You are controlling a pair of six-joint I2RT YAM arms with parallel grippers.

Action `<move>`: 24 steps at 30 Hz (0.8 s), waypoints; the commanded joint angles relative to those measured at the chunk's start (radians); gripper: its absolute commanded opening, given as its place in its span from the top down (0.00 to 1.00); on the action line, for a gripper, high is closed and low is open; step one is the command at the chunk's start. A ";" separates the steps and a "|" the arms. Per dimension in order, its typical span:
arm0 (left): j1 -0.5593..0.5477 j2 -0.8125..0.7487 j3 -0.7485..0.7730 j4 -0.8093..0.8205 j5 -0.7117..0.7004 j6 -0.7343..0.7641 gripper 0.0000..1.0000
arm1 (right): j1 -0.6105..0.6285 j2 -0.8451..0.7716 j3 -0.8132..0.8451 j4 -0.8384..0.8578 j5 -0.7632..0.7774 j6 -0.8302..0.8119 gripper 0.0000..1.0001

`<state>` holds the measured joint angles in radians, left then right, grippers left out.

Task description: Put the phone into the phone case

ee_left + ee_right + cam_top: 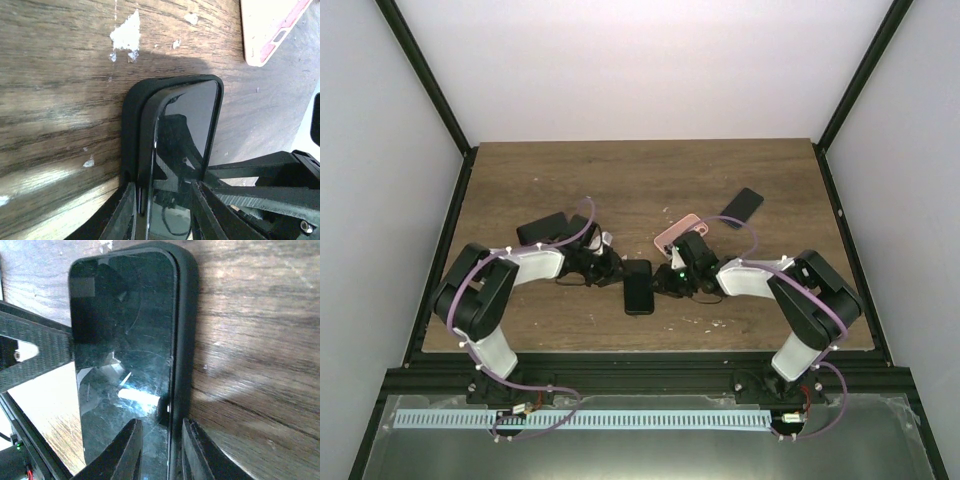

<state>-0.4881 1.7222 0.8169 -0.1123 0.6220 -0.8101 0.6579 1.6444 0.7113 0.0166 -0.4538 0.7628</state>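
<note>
A black phone (638, 287) lies screen-up in a black phone case on the table between my two grippers. In the left wrist view the phone (187, 125) sits in the case (131, 130) with its left edge raised above the case wall. My left gripper (162, 215) straddles that edge, one finger outside the case, one over the screen. My right gripper (159, 452) straddles the opposite long edge of the phone (125, 340). Its jaws stand close on either side of the case wall (185, 330). In the top view the left gripper (610, 268) and right gripper (668, 280) flank the phone.
A pink phone case (678, 232) lies just behind the right gripper and also shows in the left wrist view (270, 30). A black phone (743, 207) lies at the back right. A dark phone or case lies behind the left arm. Black frame rails border the table.
</note>
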 commanded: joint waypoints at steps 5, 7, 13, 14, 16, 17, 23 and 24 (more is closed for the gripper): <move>-0.007 -0.056 -0.008 -0.083 -0.053 0.051 0.67 | 0.005 -0.019 -0.022 0.020 -0.011 0.024 0.76; -0.007 -0.053 -0.025 -0.056 -0.039 0.049 0.68 | 0.005 -0.025 -0.028 0.031 -0.010 0.025 0.76; -0.010 -0.026 -0.073 0.025 0.009 0.011 0.75 | 0.005 -0.003 -0.033 0.071 -0.033 0.037 0.74; -0.012 -0.022 -0.077 0.037 0.011 0.006 0.76 | 0.005 0.002 -0.033 0.079 -0.034 0.040 0.74; -0.019 -0.010 -0.075 0.048 0.016 0.001 0.77 | 0.005 0.012 -0.030 0.097 -0.044 0.046 0.74; -0.022 -0.004 -0.073 0.057 0.025 -0.003 0.78 | 0.005 0.017 -0.029 0.107 -0.052 0.047 0.73; -0.029 0.000 -0.080 0.069 0.042 -0.003 0.84 | 0.005 0.027 -0.032 0.170 -0.097 0.058 0.73; -0.028 -0.002 -0.080 0.067 0.042 0.001 0.84 | 0.005 0.029 -0.030 0.176 -0.102 0.059 0.73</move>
<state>-0.4988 1.7031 0.7486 -0.0814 0.6376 -0.8112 0.6552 1.6585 0.6754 0.0967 -0.4923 0.8097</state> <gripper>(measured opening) 0.165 0.268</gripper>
